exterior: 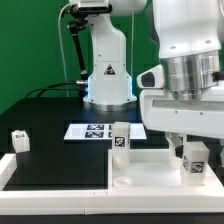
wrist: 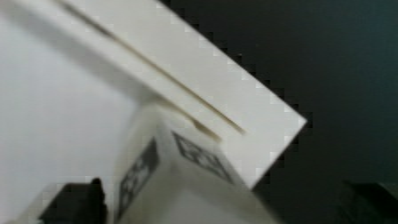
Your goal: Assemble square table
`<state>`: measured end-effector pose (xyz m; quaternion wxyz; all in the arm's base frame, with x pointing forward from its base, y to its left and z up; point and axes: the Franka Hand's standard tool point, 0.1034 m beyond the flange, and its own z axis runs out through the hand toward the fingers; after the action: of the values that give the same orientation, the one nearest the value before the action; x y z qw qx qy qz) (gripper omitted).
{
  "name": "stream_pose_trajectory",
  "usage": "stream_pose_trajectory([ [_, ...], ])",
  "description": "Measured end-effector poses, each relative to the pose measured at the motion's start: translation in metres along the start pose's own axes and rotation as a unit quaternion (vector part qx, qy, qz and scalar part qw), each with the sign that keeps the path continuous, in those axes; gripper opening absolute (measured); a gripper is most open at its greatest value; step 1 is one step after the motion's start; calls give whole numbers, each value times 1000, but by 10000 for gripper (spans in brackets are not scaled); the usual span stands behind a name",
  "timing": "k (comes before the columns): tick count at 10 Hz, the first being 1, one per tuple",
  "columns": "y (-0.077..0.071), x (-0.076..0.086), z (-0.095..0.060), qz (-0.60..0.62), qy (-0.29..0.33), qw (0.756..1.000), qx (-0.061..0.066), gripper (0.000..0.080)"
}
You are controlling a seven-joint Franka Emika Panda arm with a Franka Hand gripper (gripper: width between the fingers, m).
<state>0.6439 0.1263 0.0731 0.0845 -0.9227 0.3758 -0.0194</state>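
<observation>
My gripper (exterior: 194, 150) hangs at the exterior view's right, open around a small white tagged leg (exterior: 196, 164) standing upright on the white square tabletop panel (exterior: 148, 166). In the wrist view the leg (wrist: 187, 165) stands between the two dark fingers (wrist: 75, 203), with the panel (wrist: 71, 90) and its raised edge beneath. A second leg (exterior: 120, 140) stands at the panel's far edge. A third leg (exterior: 19, 141) stands far off at the exterior view's left.
The marker board (exterior: 92, 131) lies on the black table behind the panel. The robot's white base (exterior: 106, 75) stands at the back. A long white border rail (exterior: 55, 195) runs along the front edge.
</observation>
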Motion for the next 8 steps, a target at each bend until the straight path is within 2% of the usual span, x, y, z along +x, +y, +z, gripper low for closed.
stream_pose_trajectory([
  [1,1,-2,2,-35,-2,999,-2,649],
  [3,2,-1,2,-25,-2,1000,-1,649],
  [4,6,0,3,-24,-2,1000,-5,515],
  [5,10,3,3,6,-1,1000,-7,515],
  [6,15,6,3,52,1,999,-10,378],
  [7,19,7,5,93,1,996,-14,296],
  [8,20,7,5,128,1,992,-15,295],
])
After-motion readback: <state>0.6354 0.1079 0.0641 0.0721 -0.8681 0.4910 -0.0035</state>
